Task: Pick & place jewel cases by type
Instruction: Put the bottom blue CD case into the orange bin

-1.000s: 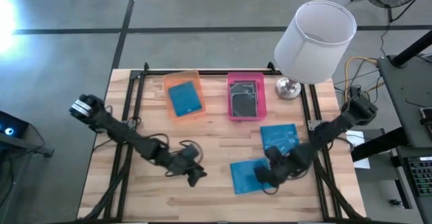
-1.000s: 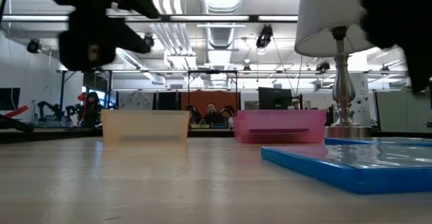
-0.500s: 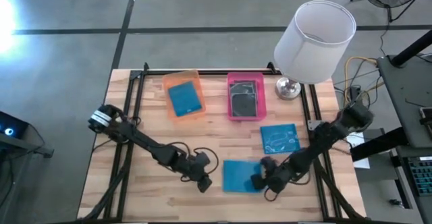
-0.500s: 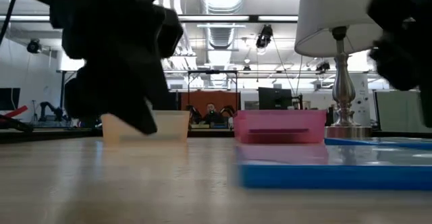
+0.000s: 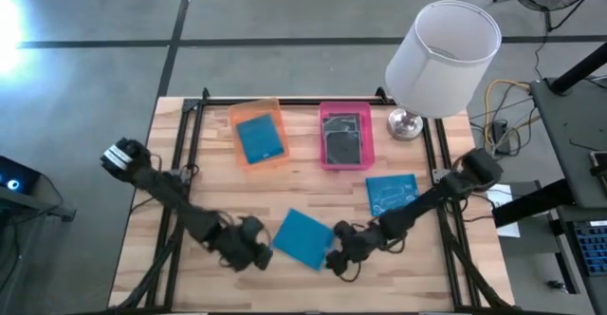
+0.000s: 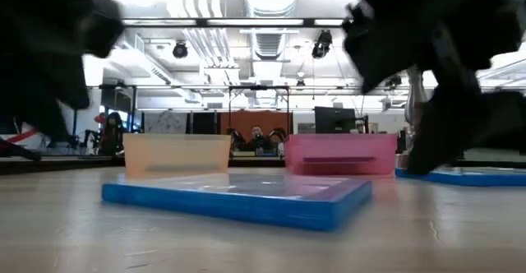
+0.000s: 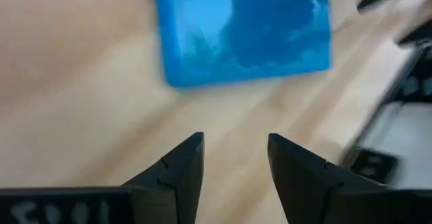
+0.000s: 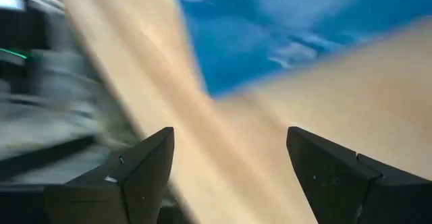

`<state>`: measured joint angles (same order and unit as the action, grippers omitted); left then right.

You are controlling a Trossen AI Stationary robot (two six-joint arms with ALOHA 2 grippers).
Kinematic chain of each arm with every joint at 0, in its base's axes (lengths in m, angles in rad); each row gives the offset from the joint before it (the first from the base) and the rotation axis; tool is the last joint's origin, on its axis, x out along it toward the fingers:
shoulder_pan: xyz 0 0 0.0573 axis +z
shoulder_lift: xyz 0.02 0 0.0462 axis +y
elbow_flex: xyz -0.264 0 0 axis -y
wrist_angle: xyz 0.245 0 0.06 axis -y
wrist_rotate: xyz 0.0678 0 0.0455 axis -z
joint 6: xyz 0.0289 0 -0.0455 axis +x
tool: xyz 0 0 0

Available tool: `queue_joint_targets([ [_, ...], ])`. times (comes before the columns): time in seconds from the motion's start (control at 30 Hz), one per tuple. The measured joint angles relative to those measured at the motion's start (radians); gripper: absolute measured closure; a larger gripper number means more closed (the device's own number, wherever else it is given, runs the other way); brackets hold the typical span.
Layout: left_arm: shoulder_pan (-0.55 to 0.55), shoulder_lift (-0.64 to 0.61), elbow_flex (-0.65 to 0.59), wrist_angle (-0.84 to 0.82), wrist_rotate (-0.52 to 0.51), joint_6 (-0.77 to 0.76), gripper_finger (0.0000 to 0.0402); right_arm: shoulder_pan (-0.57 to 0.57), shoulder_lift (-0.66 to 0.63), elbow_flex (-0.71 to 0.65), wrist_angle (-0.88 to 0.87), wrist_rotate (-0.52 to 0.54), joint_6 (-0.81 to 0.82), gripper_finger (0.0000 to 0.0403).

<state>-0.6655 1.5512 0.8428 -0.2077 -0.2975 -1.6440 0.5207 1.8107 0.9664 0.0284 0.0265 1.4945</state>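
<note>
Overhead, three bright blue jewel cases show: one inside the orange tray (image 5: 257,135), one lying on the table (image 5: 190,192) near the right edge below the pink tray (image 5: 345,136), and a third blue case (image 5: 302,238) turned at an angle near the front centre. One dark case (image 5: 342,138) lies in the pink tray. A lamp (image 5: 438,59) stands at the far right corner. Both arms reach low toward the front centre, the left gripper (image 5: 254,251) just left of the angled blue case and the right gripper (image 5: 336,255) just at its right edge; from this height I cannot tell whether either touches it.

At table level, the angled blue case (image 6: 238,197) lies flat on the wood, with the orange tray (image 6: 177,154) and pink tray (image 6: 341,153) behind it and a second blue case (image 6: 464,176) at the far right. Dark blurred arm shapes hang at both sides.

Past the left wrist, the two fingers (image 7: 172,173) stand apart with bare wood between them, gripping nothing; the blue case (image 7: 243,30) lies ahead of the tips.

Past the right wrist, the fingers (image 8: 142,166) are spread wide and empty, over wood, with the blue case (image 8: 290,28) ahead
</note>
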Motion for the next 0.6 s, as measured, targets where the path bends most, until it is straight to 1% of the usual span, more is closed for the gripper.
queue_joint_targets([
  [0.1,-0.054,0.011,-0.020,0.079,-0.078,-0.146,0.0255,-0.036,-0.054,0.064,-0.326,0.020,-0.134,0.0122],
  [0.17,-0.055,0.050,-0.019,0.139,-0.105,-0.188,0.0255,-0.092,-0.068,0.097,-0.456,0.045,-0.260,0.0122],
  [0.2,-0.053,0.072,-0.019,0.152,-0.110,-0.203,0.0255,-0.132,-0.069,0.100,-0.474,0.030,-0.322,0.0122],
  [0.3,-0.034,0.139,-0.006,0.191,-0.132,-0.227,0.0255,-0.254,-0.031,0.086,-0.362,-0.083,-0.465,0.0122],
  [0.43,-0.028,0.214,0.036,0.197,-0.131,-0.242,0.0255,-0.350,-0.014,0.059,-0.318,-0.126,-0.571,0.0122],
  [0.53,-0.021,0.254,0.061,0.201,-0.130,-0.246,0.0255,-0.392,0.006,0.028,-0.268,-0.280,-0.637,0.0122],
  [0.6,-0.012,0.278,0.070,0.217,-0.129,-0.246,0.0255,-0.394,0.032,0.023,-0.223,-0.355,-0.648,0.0122],
])
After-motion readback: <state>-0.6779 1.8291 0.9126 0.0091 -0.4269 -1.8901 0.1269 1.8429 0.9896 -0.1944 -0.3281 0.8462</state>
